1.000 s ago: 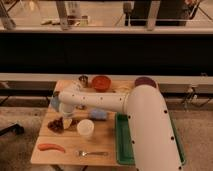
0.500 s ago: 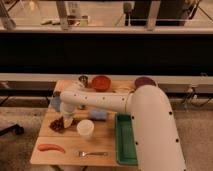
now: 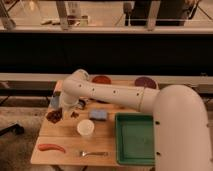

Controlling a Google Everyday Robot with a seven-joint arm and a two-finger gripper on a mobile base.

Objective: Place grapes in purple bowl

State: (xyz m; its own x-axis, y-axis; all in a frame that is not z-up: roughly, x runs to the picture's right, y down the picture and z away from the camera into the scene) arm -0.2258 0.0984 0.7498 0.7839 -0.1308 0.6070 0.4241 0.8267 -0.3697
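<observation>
Just to the left of the jaws, as the camera looks, the grapes [image 3: 55, 115] are hanging from the gripper as a dark reddish lump. They are held by the gripper [image 3: 70, 108], which is being raised over the table's left part at the end of the white arm [image 3: 110, 94]. The jaws are being kept together. Whether it is a stem or berry that is being pinched between them cannot be told, since the wrist is covering that spot. The bunch's long axis cannot be made out either, as it is showing only as a rough clump.

The purple bowl [image 3: 145, 82] is sitting well apart from the jaws, far to their right and beyond them at the table's back corner. The coming move is therefore being judged as a long carry rightward and away, now that the bunch is secured. The orange-red bowl [image 3: 101, 80] is standing on that line, nearer the jaws than the purple one, and it is not to be mistaken for the goal.

Just right of the jaws a blue sponge [image 3: 98, 114] is lying flat. Nearer the camera and slightly right, a white cup [image 3: 85, 128] is standing upright – the likeliest thing to be knocked in a low sweep. Further right, the green tray [image 3: 135, 139] is filling the near corner. A carrot-like piece [image 3: 51, 148] and a fork [image 3: 93, 153] are lying by the near edge, out of the way.
</observation>
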